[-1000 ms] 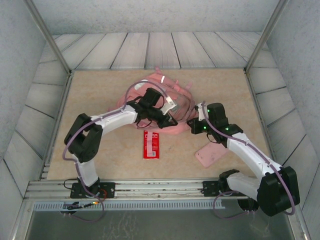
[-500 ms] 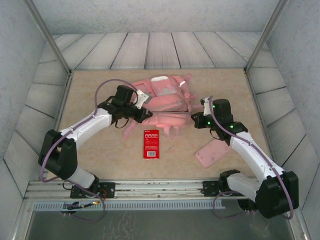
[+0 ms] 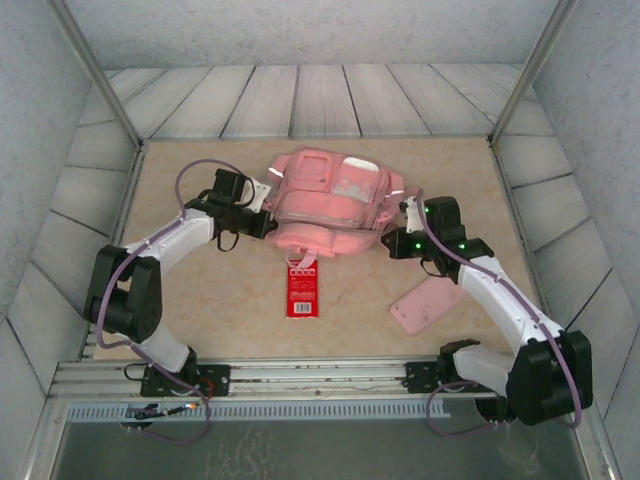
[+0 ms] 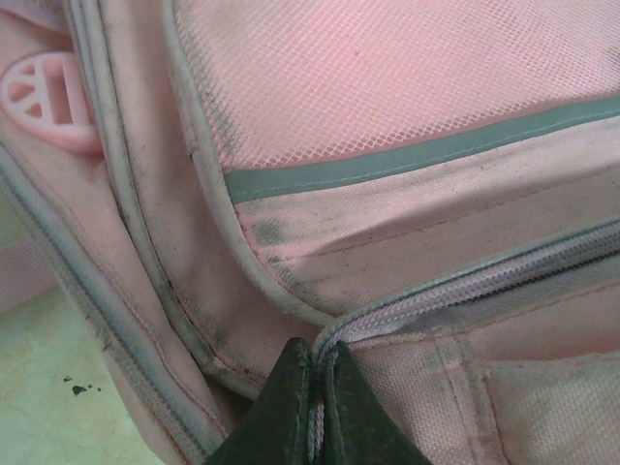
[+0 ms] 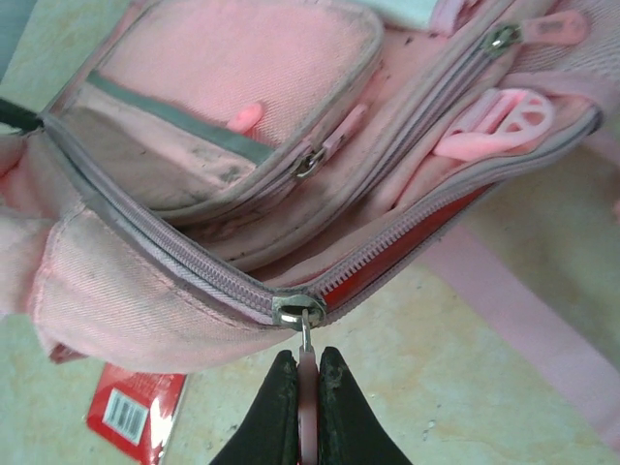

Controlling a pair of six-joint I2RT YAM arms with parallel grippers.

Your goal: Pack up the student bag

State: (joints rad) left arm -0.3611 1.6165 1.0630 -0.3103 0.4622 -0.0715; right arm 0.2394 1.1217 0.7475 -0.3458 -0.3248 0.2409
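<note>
The student bag (image 3: 330,195), a large pink backpack, lies face up in the middle of the table, stretched between both arms. My left gripper (image 3: 270,222) is shut on the bag's left edge; in the left wrist view the gripper (image 4: 318,378) pinches the grey zip seam (image 4: 465,281). My right gripper (image 3: 389,243) is at the bag's right side. In the right wrist view the gripper (image 5: 308,378) is shut on the pink zip pull (image 5: 308,412), hanging from the metal slider (image 5: 298,310). Beyond the slider the zip gapes, showing red inside.
A flat red packet (image 3: 302,290) lies just in front of the bag, its corner also in the right wrist view (image 5: 131,412). A small flat pink case (image 3: 428,305) rests under the right forearm. Slatted walls and metal posts enclose the tan mat.
The bag has been turned and spread flat, front pockets up. My left gripper swung left and back with the bag's edge. The right gripper shifted slightly back, still on the zip pull.
</note>
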